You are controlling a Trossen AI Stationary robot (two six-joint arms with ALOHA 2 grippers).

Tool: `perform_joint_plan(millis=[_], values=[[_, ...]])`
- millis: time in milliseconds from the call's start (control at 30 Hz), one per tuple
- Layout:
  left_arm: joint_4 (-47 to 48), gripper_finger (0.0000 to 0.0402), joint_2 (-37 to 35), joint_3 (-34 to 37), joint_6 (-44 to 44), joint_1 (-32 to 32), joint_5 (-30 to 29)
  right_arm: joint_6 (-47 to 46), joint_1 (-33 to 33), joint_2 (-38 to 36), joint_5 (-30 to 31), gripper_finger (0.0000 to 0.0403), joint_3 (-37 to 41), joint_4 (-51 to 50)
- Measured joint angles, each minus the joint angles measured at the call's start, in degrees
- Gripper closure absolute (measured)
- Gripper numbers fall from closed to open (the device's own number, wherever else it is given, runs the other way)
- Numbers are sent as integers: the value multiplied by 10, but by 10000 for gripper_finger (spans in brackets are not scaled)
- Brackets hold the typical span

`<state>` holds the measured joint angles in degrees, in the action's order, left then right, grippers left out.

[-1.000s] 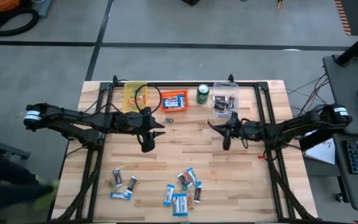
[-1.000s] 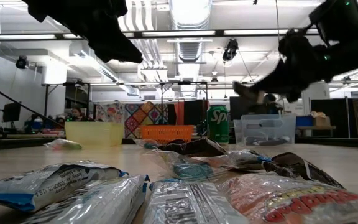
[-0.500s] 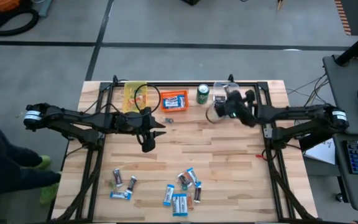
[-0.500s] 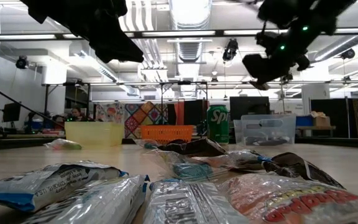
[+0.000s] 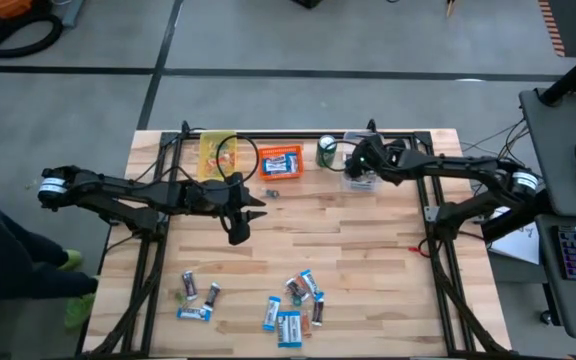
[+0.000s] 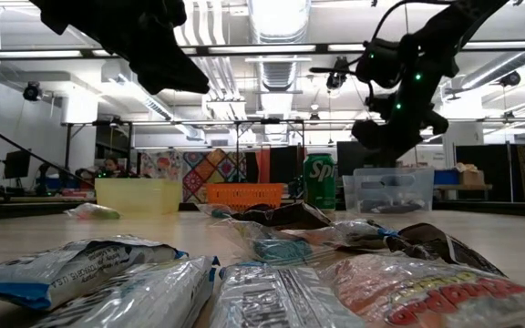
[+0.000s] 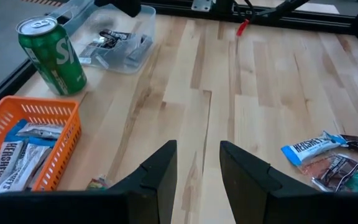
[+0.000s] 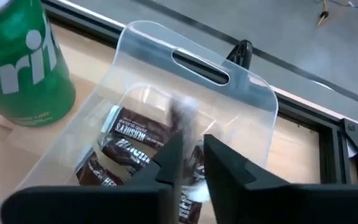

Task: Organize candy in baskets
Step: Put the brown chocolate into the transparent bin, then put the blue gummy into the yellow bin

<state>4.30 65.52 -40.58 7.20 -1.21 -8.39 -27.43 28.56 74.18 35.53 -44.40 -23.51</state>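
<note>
Loose candy (image 5: 293,300), blue-and-white bars and dark mini bars, lies near the table's near edge. Along the far edge stand the yellow basket (image 5: 213,155), the orange basket (image 5: 281,162) holding blue-and-white bars (image 7: 17,152), and the clear basket (image 8: 185,68) holding dark mini bars (image 8: 129,134). My right gripper (image 8: 191,149) hovers over the clear basket (image 5: 368,180), just opening to let go of a blurred dark piece. My left gripper (image 7: 197,155) is open above the table's middle (image 5: 246,212), touching nothing. My right gripper releases a small dark candy piece (image 8: 183,118) from between its two fingers, coming from above and slanting down over the clear basket. The piece shows past the fingertips, over the basket. It is blurred, so which part of it, if any, is still held cannot be told.
A green soda can (image 5: 326,150) stands between the orange and clear baskets, close to my right gripper. One tiny sweet (image 5: 272,193) lies near the orange basket. A black frame rail (image 8: 328,124) runs behind the baskets. Bare wood (image 5: 348,240) lies between the baskets and the candy pile.
My right arm has swung from above the table's middle toward the far edge and now hangs over the clear basket, tipped downward. My left arm has stayed still.
</note>
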Motion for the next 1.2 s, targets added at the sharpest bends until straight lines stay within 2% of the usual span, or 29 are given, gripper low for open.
perform_joint_plan(millis=[300,467,767,900,1200], values=[[2,296,0,0,11,0,0,5,-2,-4,-3,256,-1,2],[5,296,0,3,14,0,0,7,-5,-15,-54,234,-1,3],[15,296,0,10,22,0,0,10,-45,-38,-75,234,-1,5],[23,296,5,10,-6,0,0,11,-73,-50,-75,238,-1,15],[5,296,84,10,-75,0,-1,14,-123,-67,-75,238,-1,26]])
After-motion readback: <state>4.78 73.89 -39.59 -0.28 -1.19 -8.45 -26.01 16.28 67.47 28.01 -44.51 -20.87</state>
